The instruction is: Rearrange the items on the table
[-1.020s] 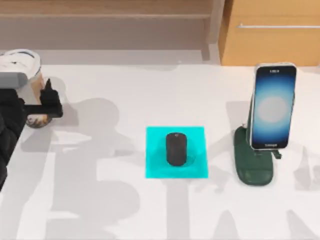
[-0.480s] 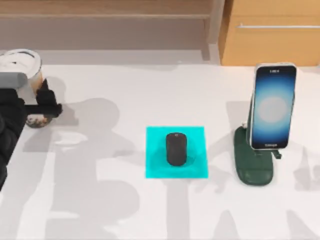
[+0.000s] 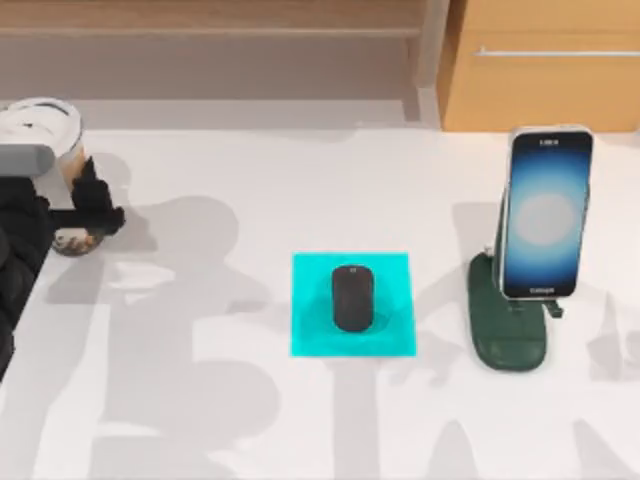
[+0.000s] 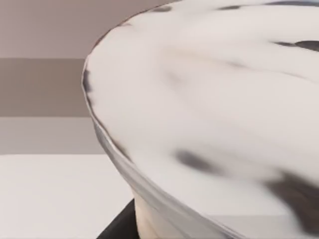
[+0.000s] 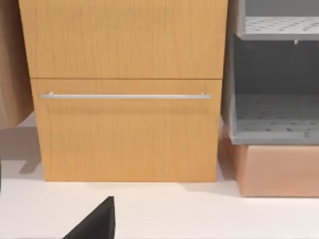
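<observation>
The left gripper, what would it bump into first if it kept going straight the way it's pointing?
Most likely the cup. In the top view the left gripper is right against its side at the table's left edge, and the left wrist view has the cup's white lid looming close.

No text, label, brand, number or sign can be read anywhere in these views. The smartphone [image 3: 546, 212], standing upright at the right of the table [image 3: 250, 420], carries a small pale mark at the top of its screen and another at the bottom edge, but both are too small to make out. The white lid of the cup [image 3: 45, 125] at the far left bears dark smudged patches that form no legible characters.
</observation>
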Tool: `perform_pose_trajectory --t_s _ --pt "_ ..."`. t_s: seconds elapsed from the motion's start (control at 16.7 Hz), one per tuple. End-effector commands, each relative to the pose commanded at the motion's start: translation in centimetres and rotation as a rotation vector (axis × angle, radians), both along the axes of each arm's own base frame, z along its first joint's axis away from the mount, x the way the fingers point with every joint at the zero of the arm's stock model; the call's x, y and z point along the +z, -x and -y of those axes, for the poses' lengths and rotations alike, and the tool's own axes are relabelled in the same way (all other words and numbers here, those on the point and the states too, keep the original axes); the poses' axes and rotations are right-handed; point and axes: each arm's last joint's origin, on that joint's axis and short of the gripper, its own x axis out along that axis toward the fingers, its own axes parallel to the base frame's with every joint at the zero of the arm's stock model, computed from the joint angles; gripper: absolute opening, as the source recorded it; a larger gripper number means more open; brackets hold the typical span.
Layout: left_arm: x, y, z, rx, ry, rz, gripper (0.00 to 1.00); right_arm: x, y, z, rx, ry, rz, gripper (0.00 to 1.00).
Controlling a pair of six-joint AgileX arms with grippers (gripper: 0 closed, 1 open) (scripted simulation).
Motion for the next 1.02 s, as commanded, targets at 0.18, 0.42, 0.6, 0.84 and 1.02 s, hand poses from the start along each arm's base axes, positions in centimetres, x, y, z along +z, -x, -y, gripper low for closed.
perform_pose_trajectory --t_s 0.18,0.42,0.6,0.84,1.02 --pt "0.0 0.0 0.0 -0.001 -0.001 0.000 0.00 0.0 0.0 0.0 0.000 0.000 0.000 1.00" --pt "0.6 0.0 0.0 -0.001 -0.001 0.001 0.00 0.0 0.0 0.0 0.000 0.000 0.000 1.00" --pt "1.0 0.0 0.0 -0.001 -0.001 0.000 0.00 0.0 0.0 0.0 0.000 0.000 0.000 1.00" --pt "0.9 0.1 0.0 -0.002 -0.003 -0.003 0.00 0.0 0.0 0.0 0.000 0.000 0.000 1.00" --pt "3.3 -1.3 0.8 -0.018 0.007 0.105 0.00 0.0 0.0 0.0 0.000 0.000 0.000 1.00"
